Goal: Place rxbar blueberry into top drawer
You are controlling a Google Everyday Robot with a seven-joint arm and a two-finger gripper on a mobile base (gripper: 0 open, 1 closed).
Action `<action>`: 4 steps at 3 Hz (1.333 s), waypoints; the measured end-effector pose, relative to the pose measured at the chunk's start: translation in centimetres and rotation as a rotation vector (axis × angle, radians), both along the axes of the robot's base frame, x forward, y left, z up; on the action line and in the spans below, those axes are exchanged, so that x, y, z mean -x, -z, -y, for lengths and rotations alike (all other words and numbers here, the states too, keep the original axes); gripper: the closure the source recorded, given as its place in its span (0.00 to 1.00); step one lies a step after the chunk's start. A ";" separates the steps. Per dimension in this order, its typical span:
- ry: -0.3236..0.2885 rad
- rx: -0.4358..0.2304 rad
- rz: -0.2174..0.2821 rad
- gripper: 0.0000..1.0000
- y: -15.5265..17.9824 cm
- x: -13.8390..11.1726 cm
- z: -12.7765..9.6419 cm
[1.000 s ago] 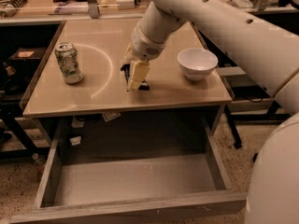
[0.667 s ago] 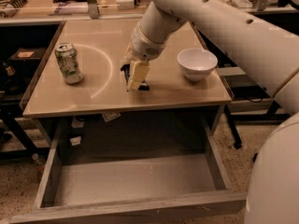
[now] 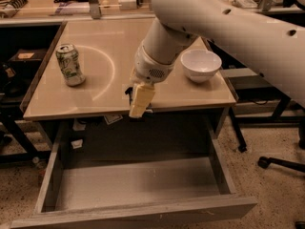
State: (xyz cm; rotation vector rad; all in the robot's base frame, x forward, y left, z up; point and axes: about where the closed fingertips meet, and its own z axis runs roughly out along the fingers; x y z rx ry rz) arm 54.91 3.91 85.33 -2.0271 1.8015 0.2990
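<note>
- Your end effector [image 3: 138, 109] hangs at the front edge of the tan flat-topped surface [image 3: 147, 25], just past the lip and above the rear of the open drawer, on the end of the white jointed arm [image 3: 228, 18].
- It appears clenched on the rxbar blueberry [image 3: 128, 91], the small flat snack bar in a dark navy wrapper. Only thin dark slivers show beside the pale pad, so most of the bar is hidden from you.
- The bar therefore sits in the air, clear of the surface and not yet in the top drawer [image 3: 138, 187], a wide shallow grey drawer pulled well out with a plain grey floor.
- Expect the bar to be light and fairly stiff, with a slick film wrapper that can slide under a loose pinch. It is not fragile, so a short drop should do it no harm.
- The best hold is across the flat faces near the middle, not on the crimped ends, which fold and slip.
- For the next move, I judge you need to carry it forward and down over the drawer floor, then let go low.
- The green-and-white dented soda can [image 3: 70, 64] and the white ceramic bowl [image 3: 200, 65] stand well apart on either side, out of your path.
</note>
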 end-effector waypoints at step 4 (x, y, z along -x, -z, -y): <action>0.080 -0.090 -0.088 1.00 2.9 6.5 -0.2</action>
